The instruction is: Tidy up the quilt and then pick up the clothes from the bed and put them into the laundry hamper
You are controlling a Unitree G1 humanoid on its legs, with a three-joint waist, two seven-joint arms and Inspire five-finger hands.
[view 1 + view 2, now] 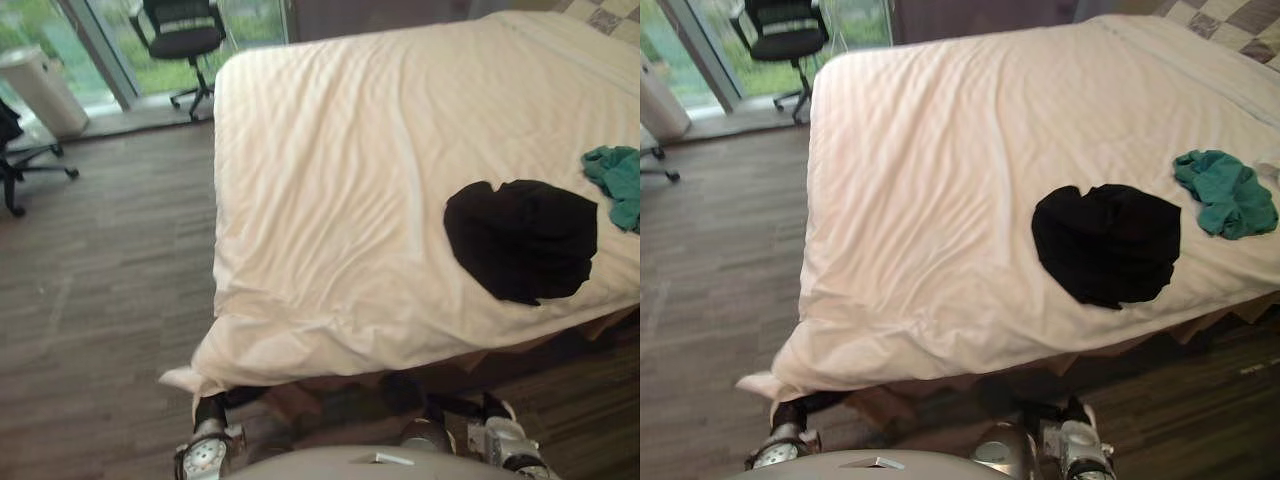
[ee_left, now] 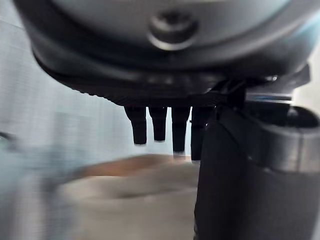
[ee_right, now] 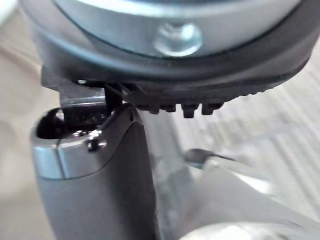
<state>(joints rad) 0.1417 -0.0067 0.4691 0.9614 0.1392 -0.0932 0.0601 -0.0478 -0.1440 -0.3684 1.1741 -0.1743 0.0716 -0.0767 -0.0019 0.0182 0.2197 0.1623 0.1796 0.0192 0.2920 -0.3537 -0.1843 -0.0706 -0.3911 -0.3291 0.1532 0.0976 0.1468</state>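
Lying on quilt (image 1: 330, 180): black garment (image 1: 1106, 243), teal garment (image 1: 1227, 193) near it, whole in right eye view, cropped in left. Hamper (image 1: 40, 90) by window (image 1: 110, 40). Left hand (image 2: 180, 127) slack, empty; right hand (image 3: 95, 175) open, empty.

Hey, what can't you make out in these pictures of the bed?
Checkered bedding: cut off by the top edge, both eye views.
White bin: cut by the left edge, right eye view.
Surface past left robot hand: blurred, left wrist view.
Black garment: folds too dark, eye views.

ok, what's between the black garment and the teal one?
Only bare white quilt separates the black garment from the teal garment; clearest in the right eye view.
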